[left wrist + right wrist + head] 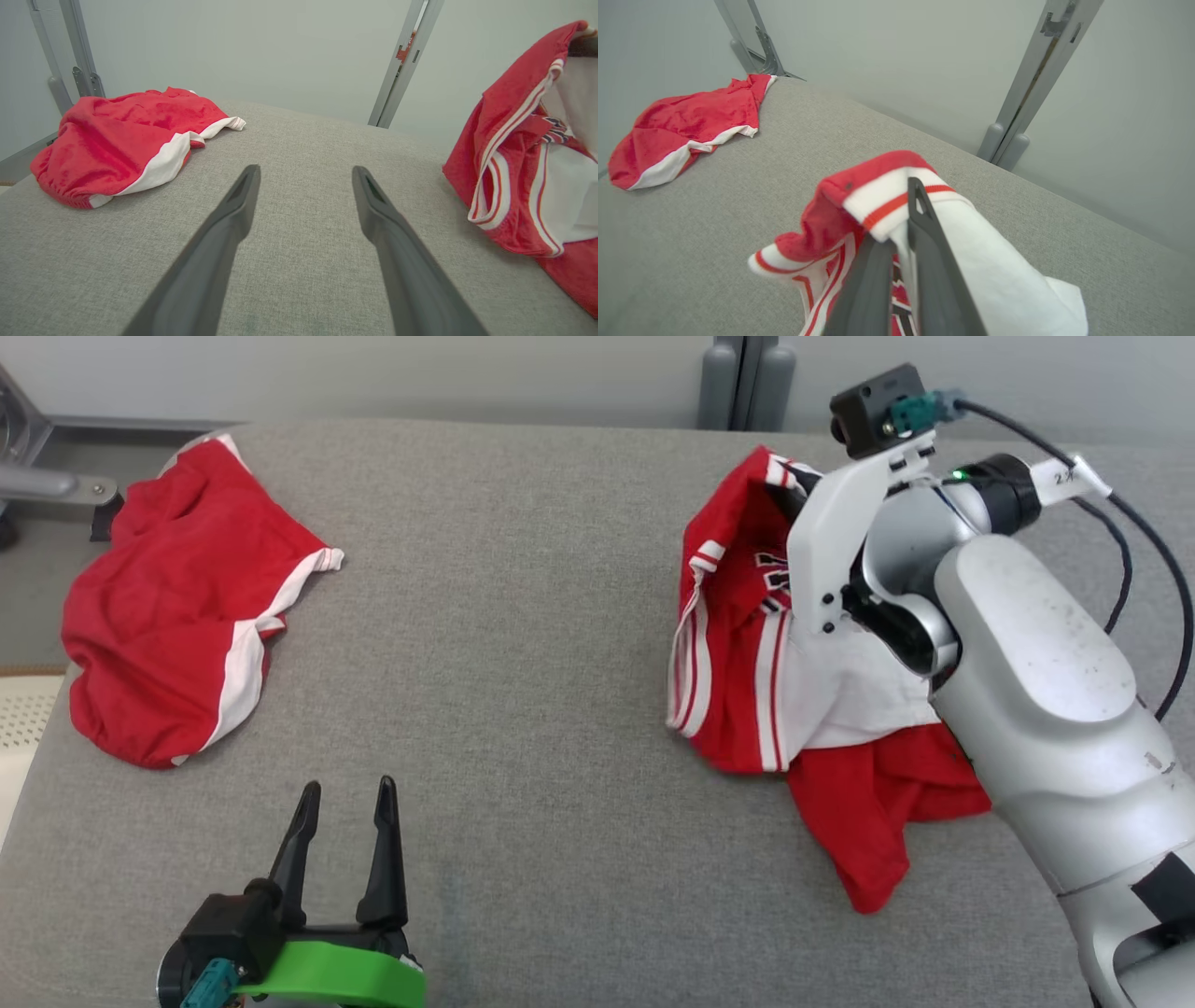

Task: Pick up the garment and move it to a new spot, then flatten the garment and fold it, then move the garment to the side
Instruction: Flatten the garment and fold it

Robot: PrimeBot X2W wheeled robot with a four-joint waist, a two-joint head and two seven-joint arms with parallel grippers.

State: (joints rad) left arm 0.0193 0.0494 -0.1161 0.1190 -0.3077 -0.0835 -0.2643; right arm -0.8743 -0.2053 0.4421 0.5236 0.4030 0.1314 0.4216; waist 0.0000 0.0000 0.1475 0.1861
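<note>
A wide grey fabric-covered surface (523, 616) is stretching across the head view. The pale silver right arm (1036, 672) is reaching in over its right side and is covering part of the crumpled red-and-white striped jersey garment (738, 681). This garment is lying bunched on the right half of the surface, with one banded edge standing raised above the rest. A second rumpled red cloth with white trim (177, 616) is resting at the far left edge, well apart from the jersey.

In the right wrist view, the right gripper (901, 219) is pressing its dark fingers together on the raised red-and-white hem of the jersey (887, 196). The left gripper (345, 793) is hovering near the lower left with its fingers spread wide and nothing between them.
</note>
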